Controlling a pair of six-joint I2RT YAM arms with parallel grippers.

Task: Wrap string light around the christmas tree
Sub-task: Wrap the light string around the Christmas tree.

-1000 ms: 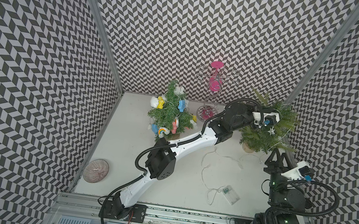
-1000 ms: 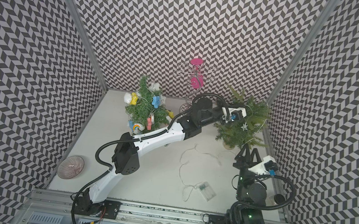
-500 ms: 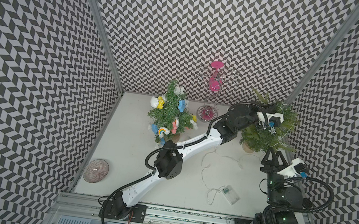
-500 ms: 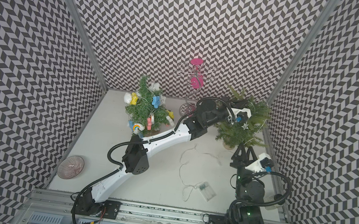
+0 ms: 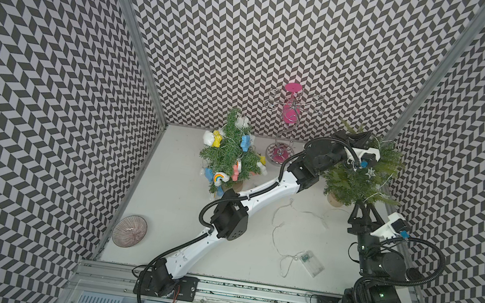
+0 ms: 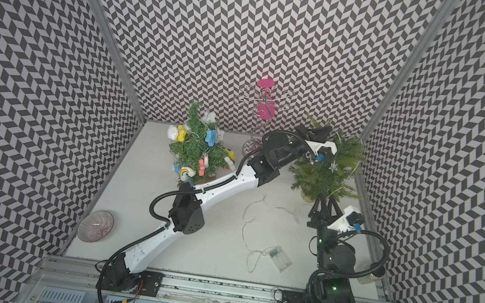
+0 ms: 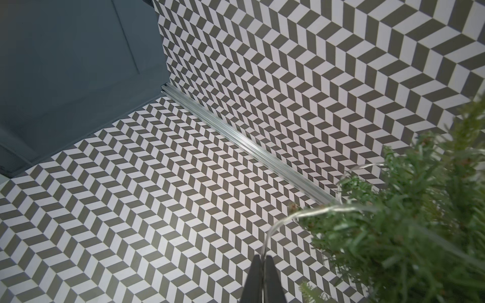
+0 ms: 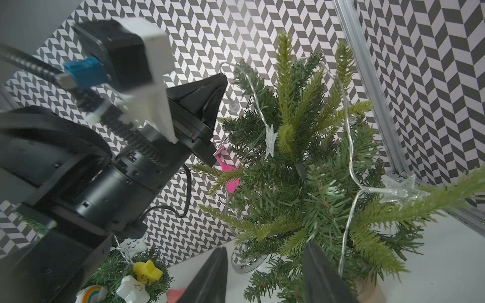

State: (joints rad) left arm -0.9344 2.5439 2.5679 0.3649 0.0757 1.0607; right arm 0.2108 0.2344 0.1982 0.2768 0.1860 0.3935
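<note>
Silvery-wired string light point(image 7: 309, 211) pinched between the shut left fingers point(image 7: 252, 283), up beside the crown of the christmas tree point(image 5: 356, 181) at the far right corner of the table point(image 5: 175, 207). Held high, most likely, to carry the strand over the top branches without snagging. Already looped partly through the foliage, with slack trailing across the table to the battery box point(image 5: 312, 263), presumably left lying as an anchor.

Half apart and gripping nothing, right fingers point(image 8: 322, 275) poised low at the tree's near side, seemingly to take over the wire or steady the tree.

Counted: two trees, the other a decorated tree point(image 5: 231, 154) hung with ornaments; two clear stars point(image 8: 270, 139) visible on the strand; one pink stand point(image 5: 289, 117); one bowl point(image 5: 129, 230).
</note>
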